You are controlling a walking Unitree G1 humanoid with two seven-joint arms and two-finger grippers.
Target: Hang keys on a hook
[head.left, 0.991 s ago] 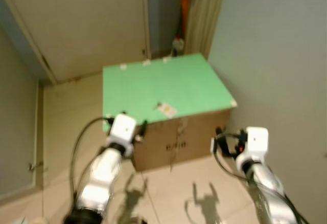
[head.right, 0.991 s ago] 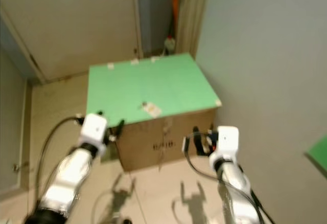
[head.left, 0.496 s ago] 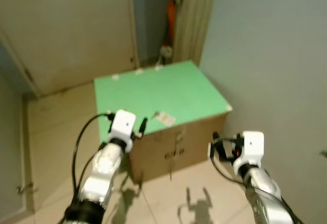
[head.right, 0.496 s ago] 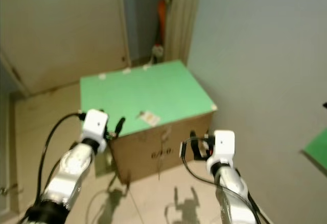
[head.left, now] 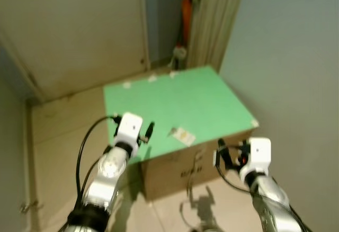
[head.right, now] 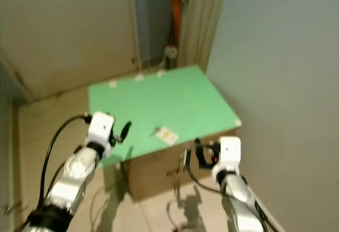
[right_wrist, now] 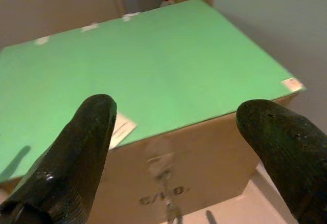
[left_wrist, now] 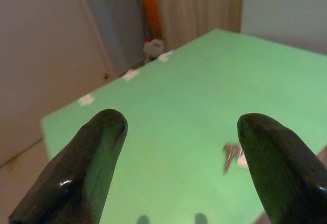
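Both hands spread and empty: left hand [head.left: 150, 130] over the green box top [head.left: 175, 105], right hand [head.left: 220, 155] off its front edge. Keys [head.left: 181, 134] lie flat near that edge with a pale tag. Light, loose, thin; you'd best pinch the tag or ring

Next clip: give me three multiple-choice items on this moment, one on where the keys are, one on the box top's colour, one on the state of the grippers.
1. Where do the keys lie?
A. on the box top
B. on the floor
C. in the left gripper

2. What colour is the box top?
A. red
B. green
C. black

3. How are the two grippers?
A. both shut on keys
B. left shut, right open
C. both open, holding nothing

Answers:
1. A, the keys rest near the top's front edge.
2. B, a green sheet covers the cardboard box.
3. C, the fingers of the left gripper and right gripper stand wide apart.
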